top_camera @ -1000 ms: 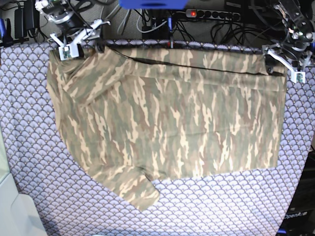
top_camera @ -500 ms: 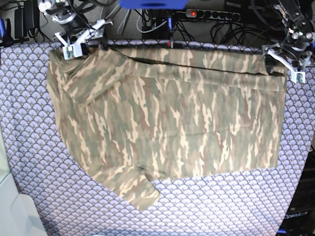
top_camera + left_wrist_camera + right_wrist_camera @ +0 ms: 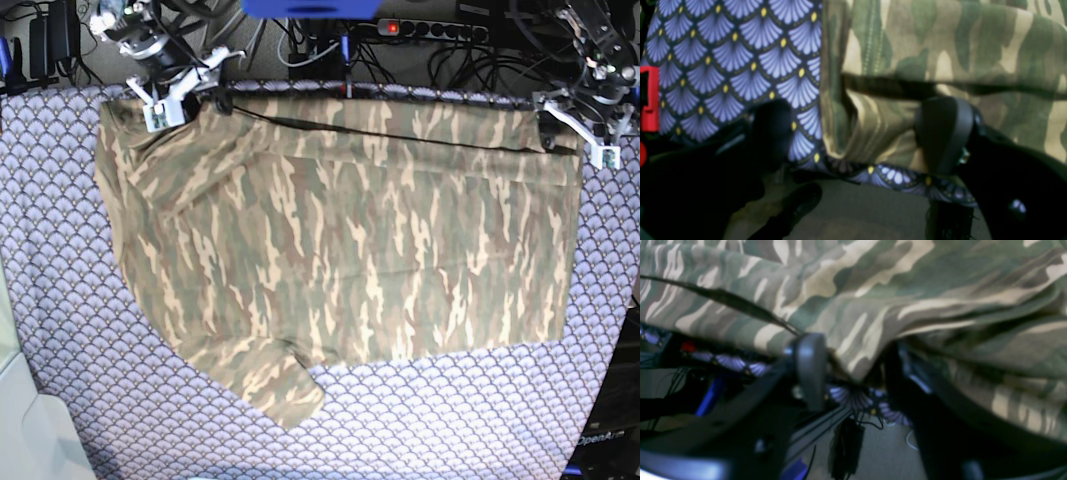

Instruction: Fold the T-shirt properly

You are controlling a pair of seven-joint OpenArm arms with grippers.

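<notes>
**T-shirt spread flat, both grippers at its far edge**

T-shirt [image 3: 340, 240] in tan, olive and brown camouflage lies spread on the patterned tablecloth [image 3: 60, 330], covering most of the middle of the table. In the base view its long axis runs left to right, with one straight edge on the right side and a sleeve [image 3: 285, 385] pointing down toward the near edge at lower left. A dark fold line crosses the cloth near the far edge.

The right gripper [image 3: 185, 88] sits at the far left corner of the shirt. From its wrist camera, a bunched ridge of cloth [image 3: 853, 363] lies between its two fingers [image 3: 810, 370], which stand partly apart on either side of it; whether they are pressing the cloth cannot be told.

The left gripper [image 3: 580, 125] is at the far right corner. From its wrist camera its fingers [image 3: 943, 133] are spread wide, one over the tablecloth and one over the shirt, with the shirt's side edge [image 3: 830, 100] lying between them, not gripped.
</notes>
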